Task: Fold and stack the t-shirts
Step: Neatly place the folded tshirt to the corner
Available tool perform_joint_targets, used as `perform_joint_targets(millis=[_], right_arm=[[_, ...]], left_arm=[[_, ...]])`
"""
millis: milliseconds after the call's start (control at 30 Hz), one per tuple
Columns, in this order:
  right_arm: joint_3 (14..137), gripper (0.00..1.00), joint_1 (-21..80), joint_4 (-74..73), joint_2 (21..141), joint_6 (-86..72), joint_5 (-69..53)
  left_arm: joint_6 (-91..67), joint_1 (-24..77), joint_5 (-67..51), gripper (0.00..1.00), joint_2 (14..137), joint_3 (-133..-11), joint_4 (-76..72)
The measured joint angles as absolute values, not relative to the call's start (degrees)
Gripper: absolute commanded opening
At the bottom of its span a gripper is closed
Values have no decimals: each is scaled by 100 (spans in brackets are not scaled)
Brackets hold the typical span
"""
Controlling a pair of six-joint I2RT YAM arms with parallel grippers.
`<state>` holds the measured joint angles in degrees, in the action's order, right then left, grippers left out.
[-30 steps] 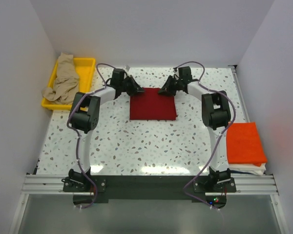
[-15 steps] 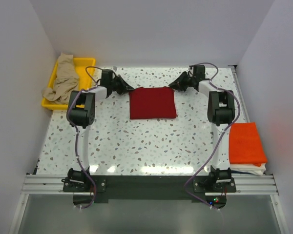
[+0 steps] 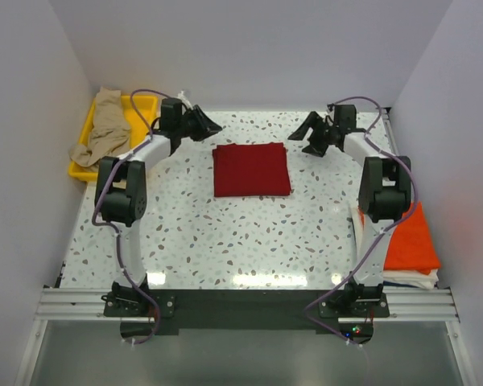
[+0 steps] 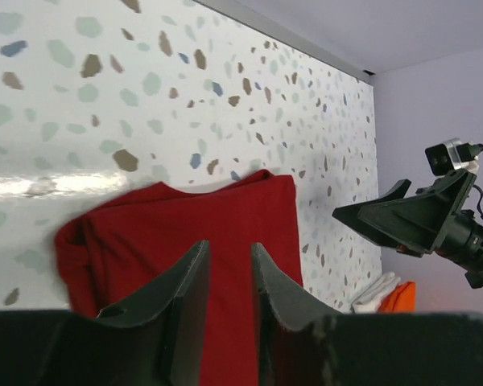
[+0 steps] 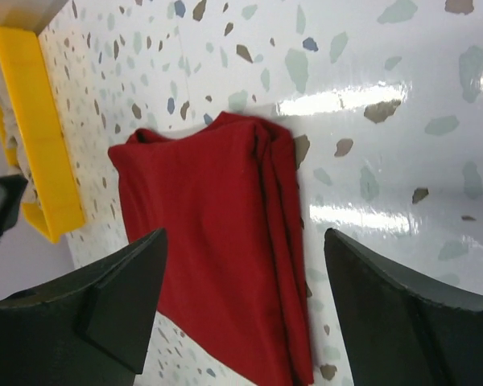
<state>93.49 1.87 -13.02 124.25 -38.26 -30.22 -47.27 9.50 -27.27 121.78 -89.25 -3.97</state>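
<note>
The dark red t-shirt (image 3: 251, 169) lies folded in a flat square at the far middle of the table, and it also shows in the wrist views (image 4: 225, 217) (image 5: 209, 241). My left gripper (image 3: 212, 125) (image 4: 229, 245) hovers off the shirt's far left corner, jaws a narrow gap apart, holding nothing. Off the far right corner my right gripper (image 3: 303, 137) (image 5: 245, 235) stands wide open and empty. The tan t-shirt (image 3: 105, 133) is crumpled in the tray. The orange t-shirt (image 3: 414, 241) rests folded on the white t-shirt (image 3: 410, 280) at the right edge.
A yellow tray (image 3: 145, 103) (image 5: 40, 145) stands at the far left corner. White walls close in the table on the left, back and right. The right arm's upper link leans over the orange and white stack. A metal rail runs along the table's near edge.
Both grippers let go of the red shirt's far edge, opened, and drew back outward toward the far corners. The shirt now lies flat, its far edge settled.
</note>
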Motion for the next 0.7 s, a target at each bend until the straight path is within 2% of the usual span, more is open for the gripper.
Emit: perform_joint_targets(millis=[133, 400, 633, 700], right_arm=[[8925, 82, 263, -1319, 11961, -3422, -2757], [8720, 82, 749, -1570, 12121, -2947, -2320], [8816, 80, 1002, -1588, 12309, -2781, -2176], [8816, 76, 1044, -1588, 12309, -2759, -2121]], left_arm=[[-4624, 1437, -2440, 31, 11909, -8925, -318], [-4584, 2689, -2112, 28, 12269, -8943, -38], [-4637, 2965, -1763, 26, 12975, -9039, 322], [-4635, 2967, -1697, 25, 12969, -9043, 311]])
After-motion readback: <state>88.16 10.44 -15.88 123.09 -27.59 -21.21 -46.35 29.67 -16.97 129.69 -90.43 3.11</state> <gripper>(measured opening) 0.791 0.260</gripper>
